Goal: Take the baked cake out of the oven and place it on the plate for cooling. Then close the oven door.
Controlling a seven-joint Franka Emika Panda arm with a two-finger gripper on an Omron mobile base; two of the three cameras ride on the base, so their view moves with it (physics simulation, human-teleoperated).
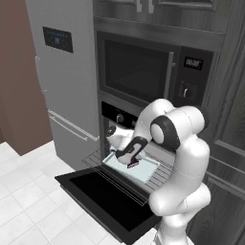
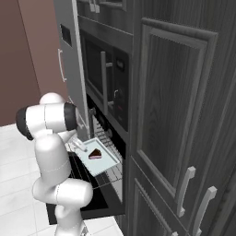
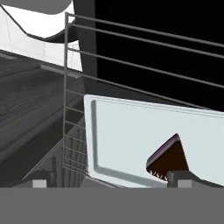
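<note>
The display on the microwave glows, and so does the small panel on the tall grey fridge, but neither can be read; no brand or label is legible anywhere.

The oven sits below the microwave with its two round knobs just visible behind the arm. The oven door is dropped fully open and lies flat over the white tiled floor. A wire rack is pulled out over the door, and on it rests a pale blue-white rectangular tray with a raised rim.

The cake, a small dark reddish-brown wedge, lies on the tray near the tray's middle in the right base view; in the hand view it sits toward the tray's near edge, just beside the right-hand fingertip.

The gripper hangs just over the tray, and its fingers stand wide apart and hold nothing; one tip is at the cake, the other out past the tray's left edge over the rack.

Open tray surface lies to the left of and beyond the cake. The oven cavity behind the rack is light grey. To the right, tall dark wood cabinets stand close beside the oven.
</note>
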